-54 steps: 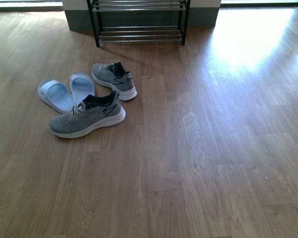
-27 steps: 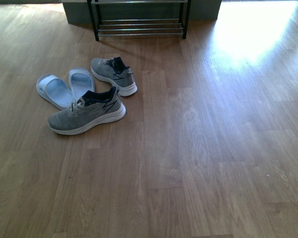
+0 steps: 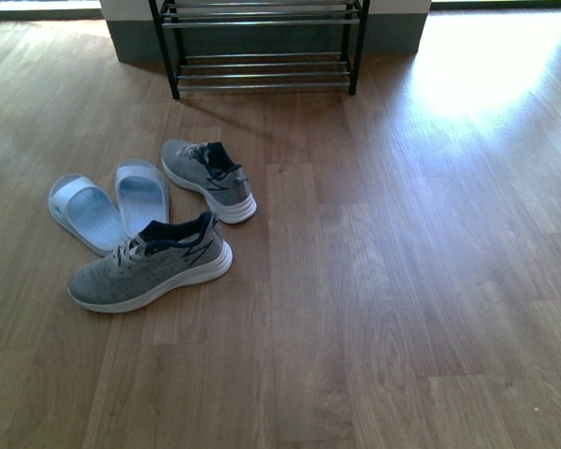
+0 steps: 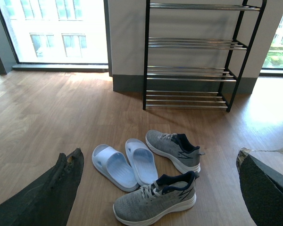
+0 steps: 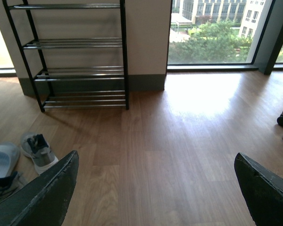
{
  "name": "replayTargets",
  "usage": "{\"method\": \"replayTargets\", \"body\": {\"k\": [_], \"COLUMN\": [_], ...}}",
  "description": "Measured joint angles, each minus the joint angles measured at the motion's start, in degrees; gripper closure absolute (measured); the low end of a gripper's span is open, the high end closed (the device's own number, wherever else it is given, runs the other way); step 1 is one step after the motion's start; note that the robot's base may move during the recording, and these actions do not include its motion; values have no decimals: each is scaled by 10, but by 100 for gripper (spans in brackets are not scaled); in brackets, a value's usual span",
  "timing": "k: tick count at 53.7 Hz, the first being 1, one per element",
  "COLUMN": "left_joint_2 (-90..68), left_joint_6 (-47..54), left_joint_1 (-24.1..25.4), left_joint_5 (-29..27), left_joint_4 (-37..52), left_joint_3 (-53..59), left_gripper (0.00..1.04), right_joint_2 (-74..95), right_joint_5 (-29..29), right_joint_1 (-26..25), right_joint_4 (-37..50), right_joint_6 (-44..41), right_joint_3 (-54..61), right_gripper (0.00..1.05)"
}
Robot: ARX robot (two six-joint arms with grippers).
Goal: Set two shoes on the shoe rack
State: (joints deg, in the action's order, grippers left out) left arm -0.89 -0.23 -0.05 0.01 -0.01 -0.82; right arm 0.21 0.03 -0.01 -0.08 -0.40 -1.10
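left gripper (image 4: 158, 154): jaws spread wide, nothing held, over the wood floor (image 3: 402, 281)
pale blue slides (image 3: 107, 206): flat on the floor, side by side, near ends meeting
near grey sneaker (image 3: 150, 264): upright on its sole, toe pointing left, touching the slides i think
far grey sneaker (image 3: 208, 178): upright, just beside the right-hand slide, heel toward the camera
shoe rack (image 3: 259, 47): beyond the shoes, well apart from all four
right gripper (image 5: 156, 154): jaws wide apart, nothing held
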Motion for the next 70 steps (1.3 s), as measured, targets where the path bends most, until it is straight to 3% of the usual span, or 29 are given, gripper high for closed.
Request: {"method": "replayTargets", "body": {"k": [42,46,49,55,62,70], "left_joint_2": [0,-47,-98,-206,-438,-681], "left_joint_6": [-3,-122,-232,-411,-595,-669], "left_joint_1": [-1,-64,-86,-88,-110,-122], "left_joint_5": [-5,-183,-267,-268,-212,-163], "left_joint_4": [0,-64,-73,-27,117,254], "left_joint_3": [0,-22,-31,-44,-91,-150], "left_gripper": [9,9,9,9,9,9], "right_joint_2": [1,0,0,0,0,0], "right_joint_5": [0,0,0,0,0,0], "right_joint_1": [0,0,0,0,0,0], "right_joint_4": [0,0,0,0,0,0], "right_joint_6": [0,0,0,0,0,0], "right_joint_3": [0,0,0,0,0,0], "right_gripper": [9,9,9,9,9,9]}}
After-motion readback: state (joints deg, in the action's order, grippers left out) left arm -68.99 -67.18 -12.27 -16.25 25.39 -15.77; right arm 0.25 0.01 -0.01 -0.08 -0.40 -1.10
